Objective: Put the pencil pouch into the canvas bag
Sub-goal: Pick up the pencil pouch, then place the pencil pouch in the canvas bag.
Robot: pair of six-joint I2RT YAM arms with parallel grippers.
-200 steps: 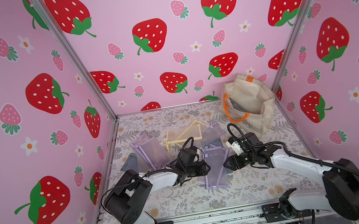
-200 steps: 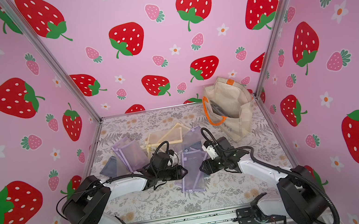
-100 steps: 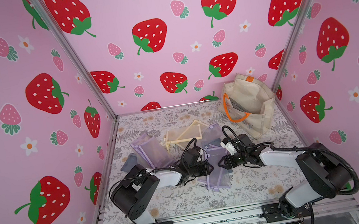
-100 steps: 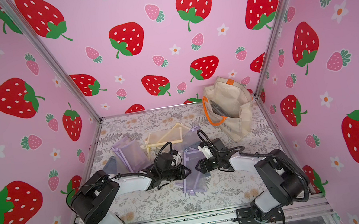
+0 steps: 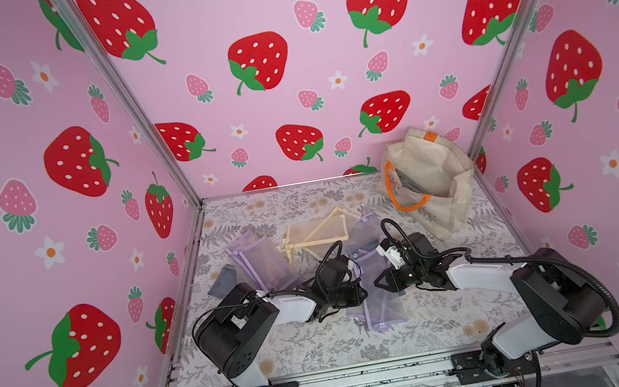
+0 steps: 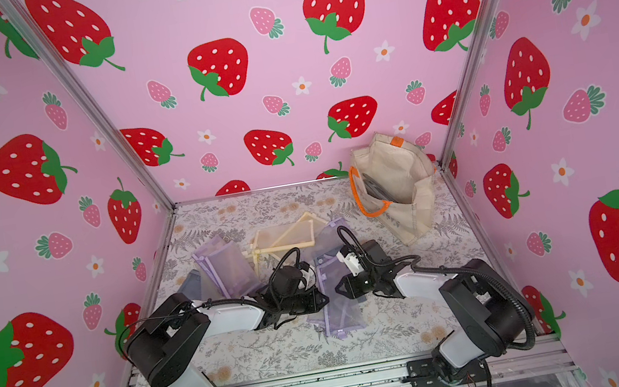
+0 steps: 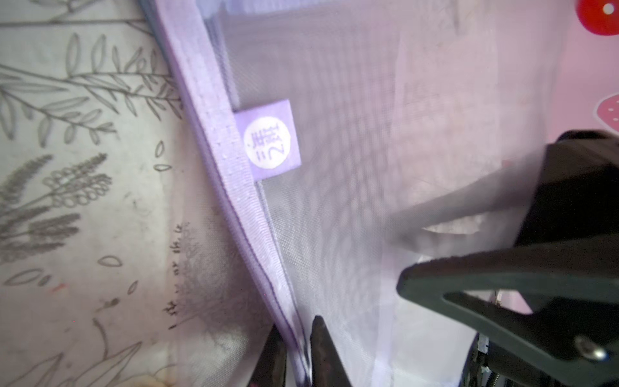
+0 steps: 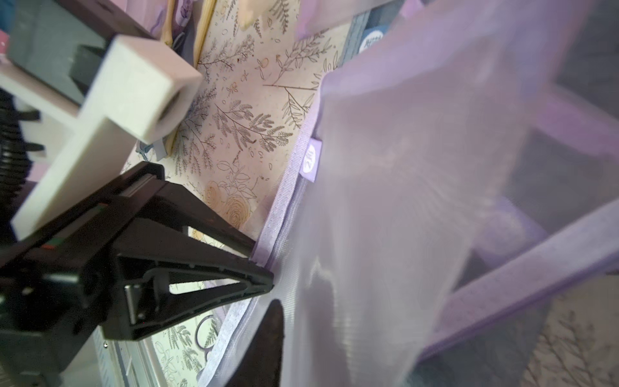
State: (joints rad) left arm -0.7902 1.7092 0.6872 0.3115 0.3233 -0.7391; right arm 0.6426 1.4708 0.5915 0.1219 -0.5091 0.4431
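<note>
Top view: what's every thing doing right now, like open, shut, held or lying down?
canvas bag, propped up, mouth open.
pencil pouch, pinched by the left fingers only.
left fingers, shut on pencil pouch.
right fingers, closing on pencil pouch.
cream pouch, lying loose.
spare purple pouch, lying loose.
grey pouch, lying loose.

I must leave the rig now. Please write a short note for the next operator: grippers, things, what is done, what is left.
Left gripper: shut on the purple mesh pouch's lilac edge.
Right gripper: one finger each side of its mesh; grip unclear.
Pouch: middle of the table.
Canvas bag: back right corner, mouth open, apart from the pouch.
Done: pouch reached by both grippers.
Left: lift it, carry it to the bag, drop it in.
</note>
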